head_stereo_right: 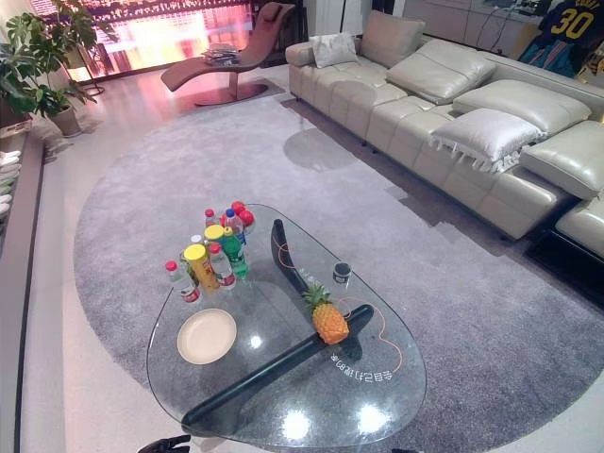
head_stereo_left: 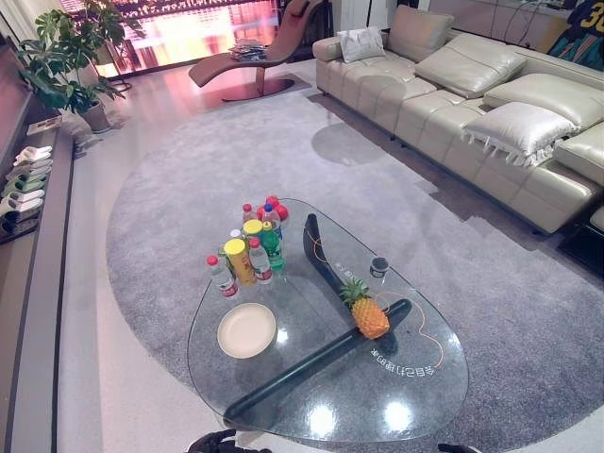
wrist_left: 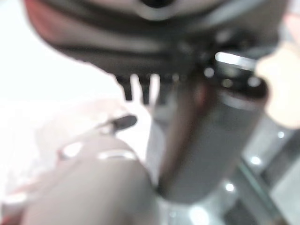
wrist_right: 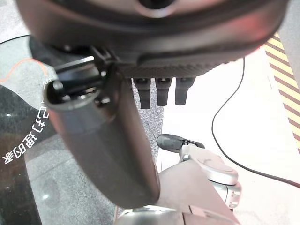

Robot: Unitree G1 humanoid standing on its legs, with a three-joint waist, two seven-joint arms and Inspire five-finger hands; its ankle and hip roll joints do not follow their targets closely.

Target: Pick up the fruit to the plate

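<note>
pineapple: orange-yellow, green crown, lying on its side on glass table | plate: round, cream, empty, well apart to its left

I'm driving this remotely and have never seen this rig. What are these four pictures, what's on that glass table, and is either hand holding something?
Two pictures come from the humanoid robot's head, looking down at the rounded glass coffee table. On it are an orange pineapple with a green crown, a round cream plate, a cluster of bottles and yellow cans and a small dark-lidded jar. The other two are wrist cameras. The right hand hangs with straight fingers, holding nothing. The left hand is open and empty too. The pineapple is untouched, off the plate.
</note>
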